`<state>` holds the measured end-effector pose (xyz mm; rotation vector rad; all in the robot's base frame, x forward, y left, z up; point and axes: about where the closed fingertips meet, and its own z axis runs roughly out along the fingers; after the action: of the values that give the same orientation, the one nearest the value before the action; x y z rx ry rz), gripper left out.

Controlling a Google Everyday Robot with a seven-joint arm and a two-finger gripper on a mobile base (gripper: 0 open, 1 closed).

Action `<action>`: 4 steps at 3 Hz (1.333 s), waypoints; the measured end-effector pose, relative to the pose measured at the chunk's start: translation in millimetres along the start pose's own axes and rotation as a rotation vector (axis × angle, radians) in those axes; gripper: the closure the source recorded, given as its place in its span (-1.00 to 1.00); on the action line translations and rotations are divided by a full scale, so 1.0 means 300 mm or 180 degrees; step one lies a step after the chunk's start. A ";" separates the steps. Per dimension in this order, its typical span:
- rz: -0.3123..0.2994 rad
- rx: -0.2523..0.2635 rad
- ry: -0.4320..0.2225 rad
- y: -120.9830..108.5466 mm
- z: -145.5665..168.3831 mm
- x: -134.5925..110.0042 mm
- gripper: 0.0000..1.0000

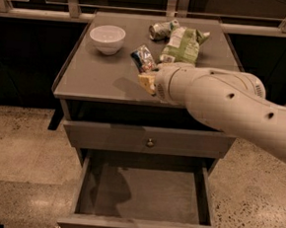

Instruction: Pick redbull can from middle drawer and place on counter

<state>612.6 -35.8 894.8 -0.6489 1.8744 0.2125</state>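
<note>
The redbull can (143,59), slim, blue and silver with red marks, is tilted and held just above the middle of the counter (96,75). My gripper (147,79) is at the end of the large beige arm that reaches in from the right, and it is shut on the can's lower end. The middle drawer (146,195) stands pulled open below, and its flat grey bottom is bare.
A white bowl (107,38) sits at the counter's back left. A dented greenish-silver can (162,29) and a green snack bag (183,46) lie at the back right. The top drawer (151,139) is closed. A railing runs behind the cabinet.
</note>
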 end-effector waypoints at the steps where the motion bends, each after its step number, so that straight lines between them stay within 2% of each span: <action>1: -0.0008 -0.0168 0.0037 0.025 0.096 -0.047 1.00; 2: 0.0232 -0.0577 0.0222 0.064 0.193 -0.001 1.00; 3: 0.0446 -0.0968 0.0178 0.015 0.221 0.031 1.00; 4: 0.0253 -0.0952 0.0057 -0.050 0.212 -0.013 0.62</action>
<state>672.8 -19.1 875.6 -0.7800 1.9045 0.5477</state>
